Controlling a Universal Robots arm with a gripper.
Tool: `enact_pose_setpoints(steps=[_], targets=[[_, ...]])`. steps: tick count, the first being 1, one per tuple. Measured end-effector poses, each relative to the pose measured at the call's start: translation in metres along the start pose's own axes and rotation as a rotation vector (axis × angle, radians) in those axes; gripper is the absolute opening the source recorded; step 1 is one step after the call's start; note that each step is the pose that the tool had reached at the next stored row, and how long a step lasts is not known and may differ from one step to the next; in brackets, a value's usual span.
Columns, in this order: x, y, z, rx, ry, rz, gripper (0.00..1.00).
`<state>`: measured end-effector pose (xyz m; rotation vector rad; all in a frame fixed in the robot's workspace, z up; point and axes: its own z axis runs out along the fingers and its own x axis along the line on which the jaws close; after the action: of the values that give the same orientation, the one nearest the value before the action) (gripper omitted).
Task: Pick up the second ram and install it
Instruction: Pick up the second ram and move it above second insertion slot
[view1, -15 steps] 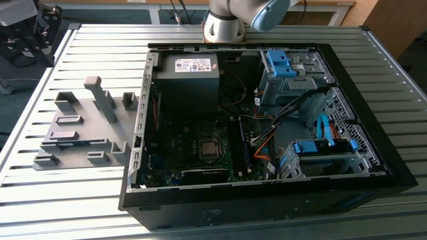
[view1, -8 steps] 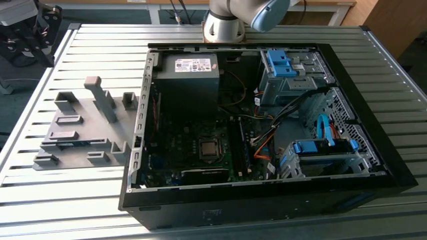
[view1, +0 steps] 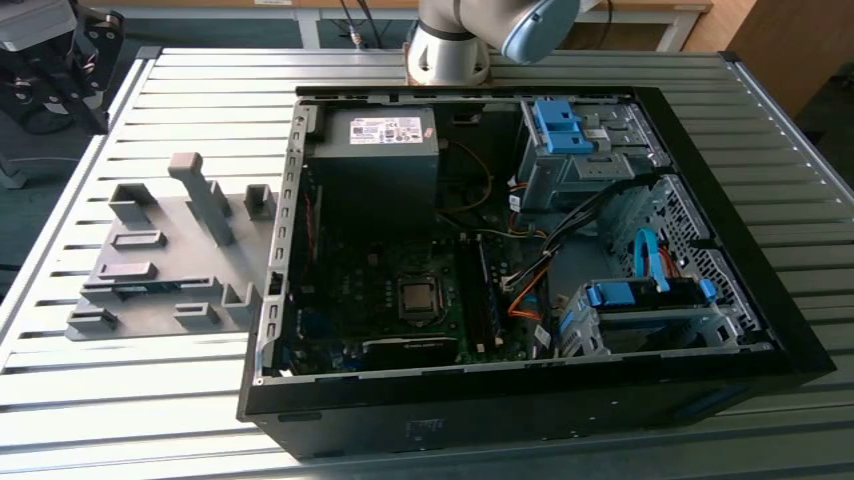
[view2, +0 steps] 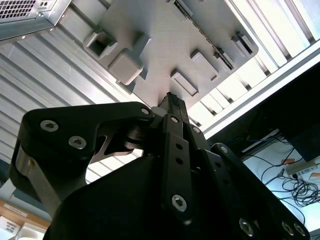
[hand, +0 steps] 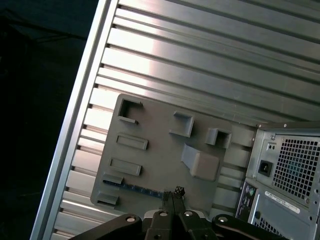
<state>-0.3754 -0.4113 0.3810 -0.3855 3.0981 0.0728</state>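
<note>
The second ram (hand: 135, 189) shows in the first wrist view as a thin blue-green strip, seen edge-on. It lies between two clips at one edge of the grey fixture plate (hand: 160, 150). My gripper (hand: 173, 194) hangs well above that plate with its two fingers pressed together and nothing between them. In the second wrist view the shut fingertips (view2: 172, 102) point down at the plate (view2: 165, 45). In the exterior view the plate (view1: 160, 270) lies to the left of the open computer case (view1: 534, 380), whose motherboard (view1: 400, 290) is exposed.
The case stands on a slatted metal table (view1: 134, 400), with its power supply (view1: 380, 130) at the far end and blue drive cages (view1: 641, 300) on the exterior view's right. Tall grey blocks (view1: 200, 195) rise from the plate. The arm's base (view1: 447, 50) stands behind the case.
</note>
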Motion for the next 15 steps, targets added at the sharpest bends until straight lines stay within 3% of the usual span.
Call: enact_pose_setpoints(steps=[15], targets=[[0.0000,0.0000,0.0000,-0.0003,0.0005,-0.012,0.11]])
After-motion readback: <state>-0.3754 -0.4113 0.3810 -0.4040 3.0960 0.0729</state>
